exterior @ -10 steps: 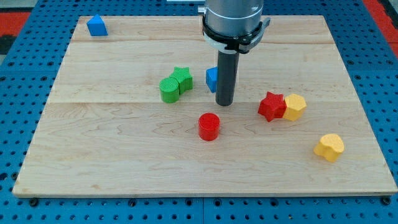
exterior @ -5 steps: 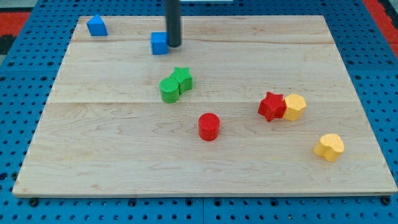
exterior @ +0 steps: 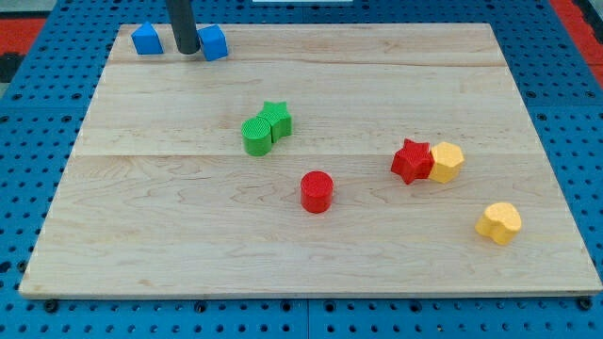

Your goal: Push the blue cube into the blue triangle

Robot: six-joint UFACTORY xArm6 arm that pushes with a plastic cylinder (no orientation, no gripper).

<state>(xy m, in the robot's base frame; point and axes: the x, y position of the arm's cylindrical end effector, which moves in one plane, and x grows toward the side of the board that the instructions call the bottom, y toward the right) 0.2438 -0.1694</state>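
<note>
Tip [exterior: 187, 52] btwn blue triangle [exterior: 146, 40] & blue cube [exterior: 214, 42], nr top edge.

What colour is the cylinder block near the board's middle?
Red; the cylinder shows clearly in the camera view.

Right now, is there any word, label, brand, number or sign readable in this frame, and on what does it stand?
None: no readable text anywhere.
The wooden board is bare wood grain.
The blue cube, blue triangle and the other blocks carry no marks.
My tip, between the two blue blocks, is plain dark.
</note>
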